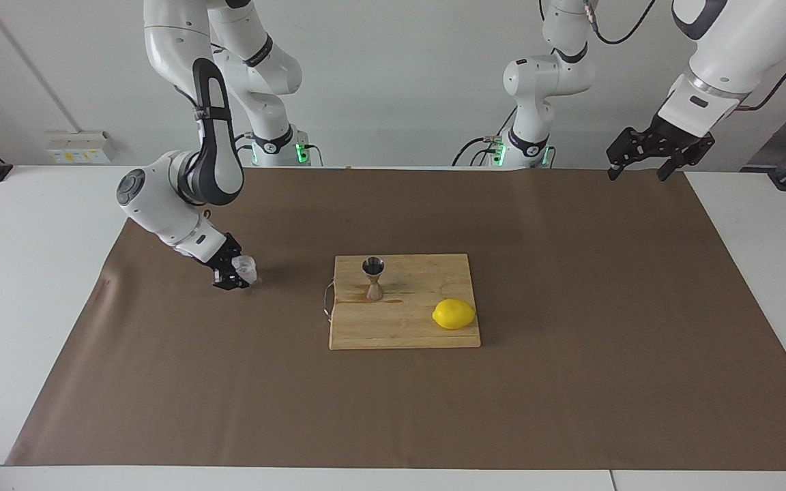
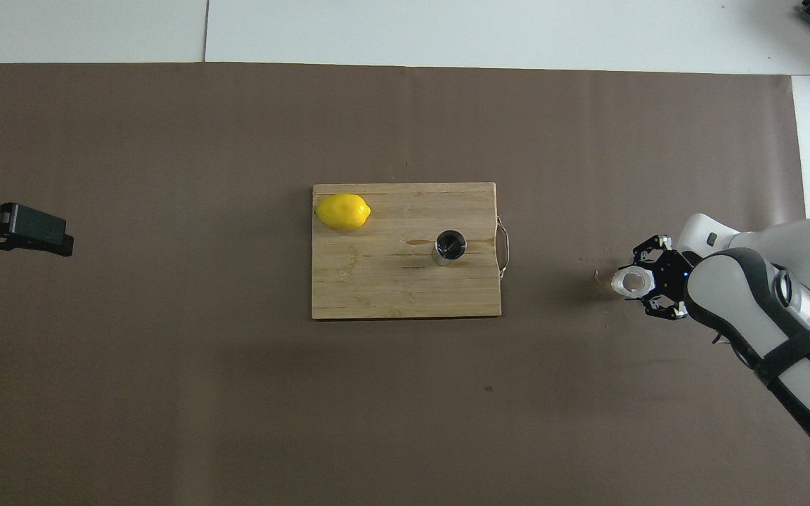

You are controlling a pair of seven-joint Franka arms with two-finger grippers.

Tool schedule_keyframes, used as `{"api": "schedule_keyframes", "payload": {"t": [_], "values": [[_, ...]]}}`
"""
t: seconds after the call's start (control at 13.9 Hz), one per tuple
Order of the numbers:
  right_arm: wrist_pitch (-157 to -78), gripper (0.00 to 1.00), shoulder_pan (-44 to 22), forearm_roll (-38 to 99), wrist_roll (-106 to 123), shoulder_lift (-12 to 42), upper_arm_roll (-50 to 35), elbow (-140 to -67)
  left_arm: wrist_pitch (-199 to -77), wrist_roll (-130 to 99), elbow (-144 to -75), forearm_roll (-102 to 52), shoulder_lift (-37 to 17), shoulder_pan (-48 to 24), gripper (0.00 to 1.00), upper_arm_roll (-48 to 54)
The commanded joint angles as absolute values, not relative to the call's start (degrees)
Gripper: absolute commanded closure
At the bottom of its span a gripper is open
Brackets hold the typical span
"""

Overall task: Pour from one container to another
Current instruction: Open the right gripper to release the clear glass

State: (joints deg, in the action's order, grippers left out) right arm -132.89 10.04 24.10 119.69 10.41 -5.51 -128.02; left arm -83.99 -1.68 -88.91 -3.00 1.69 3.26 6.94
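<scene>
Glass tumbler [image 1: 248,266] gripped by right tool [image 1: 235,273] over brown paper; left tool [image 1: 645,158] open, waiting

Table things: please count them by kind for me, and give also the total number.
Glass tumbler, held in the right pincer: 1
Steel jigger: 1
Lemon: 1
Wooden cutting board: 1
Brown paper sheet: 1
Total: 5

The glass tumbler [image 1: 246,268] — small, clear, faceted — stands upright, mouth up, low at the brown mat toward the right arm's end of the counter. The steel jigger [image 1: 373,277] — hourglass-shaped, silver-grey — stands upright on the wooden board [image 1: 420,327] at the counter's middle.
</scene>
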Motion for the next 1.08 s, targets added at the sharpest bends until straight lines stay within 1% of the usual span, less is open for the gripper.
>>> {"api": "schedule_keyframes", "payload": {"t": [0.0, 0.14, 0.22, 0.43, 0.5, 0.72, 0.86, 1.0], "values": [[-134.03, 0.51, 9.67, 25.84, 119.00, 10.20, -5.80, -128.67, -83.67, -2.11, -90.09, -3.52, 2.90, 3.16, 0.00, 6.59], [-134.03, 0.49, 9.58, 25.84, 118.92, 10.20, -5.80, -128.67, -83.67, -2.11, -90.09, -3.52, 2.90, 3.16, 0.00, 6.59], [-134.03, 0.42, 9.32, 25.84, 118.39, 10.20, -5.80, -128.67, -83.67, -2.11, -90.09, -3.52, 2.90, 3.16, 0.00, 6.68], [-134.03, 0.07, 8.35, 25.84, 117.69, 10.20, -5.80, -128.58, -83.67, -2.11, -90.09, -3.52, 2.90, 3.16, 0.00, 6.59], [-133.95, 0.00, 8.26, 25.84, 117.69, 10.11, -5.80, -128.67, -83.67, -2.11, -90.09, -3.52, 2.90, 3.16, 0.00, 6.59], [-132.72, 0.00, 8.35, 25.84, 117.07, 9.67, -5.80, -127.45, -83.67, -2.11, -90.09, -3.52, 2.90, 3.16, 0.00, 6.59], [-129.48, 0.00, 8.35, 25.75, 114.63, 7.66, -5.63, -125.00, -83.67, -2.11, -90.09, -3.52, 2.90, 3.16, 0.00, 6.59], [-127.45, 0.00, 8.70, 25.05, 110.50, 4.50, -5.54, -124.19, -83.67, -2.11, -90.09, -3.52, 2.90, 3.16, 0.00, 6.59]]}}
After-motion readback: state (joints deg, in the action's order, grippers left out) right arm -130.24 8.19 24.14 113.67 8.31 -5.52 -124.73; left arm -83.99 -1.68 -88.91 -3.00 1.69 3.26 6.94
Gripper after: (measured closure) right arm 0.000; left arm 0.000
